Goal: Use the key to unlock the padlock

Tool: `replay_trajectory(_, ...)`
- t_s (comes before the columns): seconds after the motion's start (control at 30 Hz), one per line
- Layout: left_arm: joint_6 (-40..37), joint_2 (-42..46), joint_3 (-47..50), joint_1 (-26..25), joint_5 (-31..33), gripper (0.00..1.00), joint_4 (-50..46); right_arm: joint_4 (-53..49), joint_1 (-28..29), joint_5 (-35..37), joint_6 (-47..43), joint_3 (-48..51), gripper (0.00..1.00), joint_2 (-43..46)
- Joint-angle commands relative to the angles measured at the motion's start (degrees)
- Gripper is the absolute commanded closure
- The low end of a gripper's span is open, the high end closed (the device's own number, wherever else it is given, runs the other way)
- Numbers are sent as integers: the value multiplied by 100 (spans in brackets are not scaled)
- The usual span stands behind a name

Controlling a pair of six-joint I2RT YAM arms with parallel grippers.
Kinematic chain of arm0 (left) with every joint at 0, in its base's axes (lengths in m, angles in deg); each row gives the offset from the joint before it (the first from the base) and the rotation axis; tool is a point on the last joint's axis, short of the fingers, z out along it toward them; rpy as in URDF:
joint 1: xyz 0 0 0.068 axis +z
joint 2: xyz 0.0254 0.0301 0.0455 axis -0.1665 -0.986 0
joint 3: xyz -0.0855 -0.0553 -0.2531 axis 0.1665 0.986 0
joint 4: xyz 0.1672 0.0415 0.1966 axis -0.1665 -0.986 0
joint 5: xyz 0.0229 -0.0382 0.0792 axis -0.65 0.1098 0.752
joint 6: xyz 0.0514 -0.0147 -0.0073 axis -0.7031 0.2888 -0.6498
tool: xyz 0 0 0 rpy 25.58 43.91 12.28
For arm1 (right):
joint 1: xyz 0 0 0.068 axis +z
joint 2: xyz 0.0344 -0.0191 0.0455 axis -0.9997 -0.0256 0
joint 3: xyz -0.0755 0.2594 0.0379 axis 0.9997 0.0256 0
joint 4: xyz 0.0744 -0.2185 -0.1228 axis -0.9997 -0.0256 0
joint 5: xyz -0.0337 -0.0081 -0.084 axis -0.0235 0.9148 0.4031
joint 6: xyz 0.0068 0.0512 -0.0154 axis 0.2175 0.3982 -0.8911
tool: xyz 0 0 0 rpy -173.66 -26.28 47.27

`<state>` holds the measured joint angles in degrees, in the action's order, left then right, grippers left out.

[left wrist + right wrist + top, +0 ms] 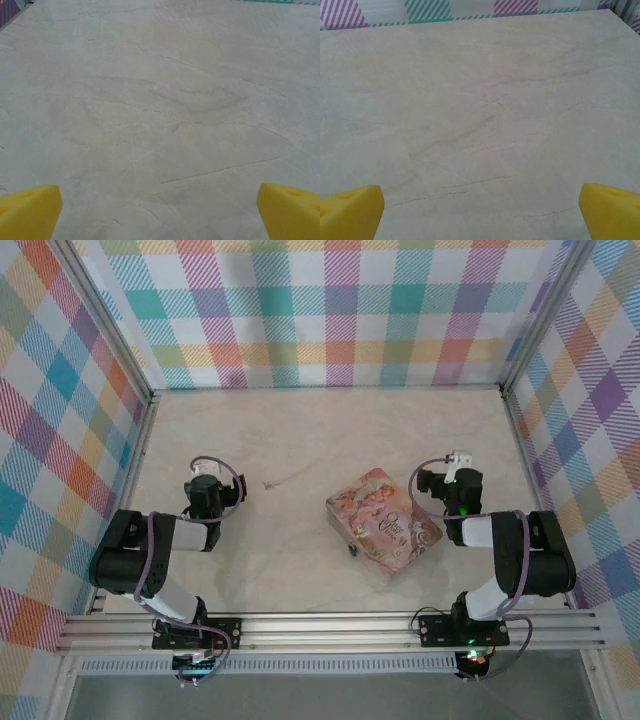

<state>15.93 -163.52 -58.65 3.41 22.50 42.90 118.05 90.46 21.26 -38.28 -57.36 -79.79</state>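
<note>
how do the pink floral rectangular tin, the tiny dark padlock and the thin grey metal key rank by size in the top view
1. pink floral tin, by far largest
2. dark padlock and grey key: both tiny, too alike to rank

A pink tin box (385, 521) with a flower pattern lies flat on the table (300, 440), in its right half and closer to the near edge. The box is rectangular and turned at an angle to the table edges. The table surface is pale, like marble, with thin darker veins. Walls (340, 310) covered in a pastel checked pattern stand on the left, far and right sides. Grey metal posts (110, 325) rise at the far corners, and a metal rail (340, 628) runs along the near edge
</note>
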Motion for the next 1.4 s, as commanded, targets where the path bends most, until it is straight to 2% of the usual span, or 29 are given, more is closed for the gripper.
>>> replay_trajectory(0.0, -86, 48, -83, 81, -89, 0, 72, 239, 32, 16, 28, 22, 0, 25)
replay_trajectory(0.8, -80, 76, -65, 80, -66, 0, 106, 265, 35, 65, 34, 32, 0, 51)
replay_trajectory(0.9, 4, 560, -451, 81, 147, 0, -954, -338, 52, -50, -42, -122, 0, 434)
replay_trajectory(0.97, 55, 854, -775, 81, 279, 0, -1714, -1233, 53, 144, 96, -349, 1, 846)
replay_trajectory(1.1, 129, 1290, -1065, 81, 59, 0, -2274, -2027, 38, 129, 375, -511, 0, 1584)
replay_trajectory(1.2, 631, 1589, -1478, 90, -256, 0, -2989, -2864, 39, 10, 824, -751, 0, 2178)
replay_trajectory(1.3, 1519, 1729, -2021, 99, -1020, 0, -3906, -3981, 38, -29, 1779, -1024, 0, 2839)
replay_trajectory(1.37, 2071, 1599, -2506, 106, -1416, 0, -4629, -5387, 22, 531, 3154, -1312, 0, 3246)
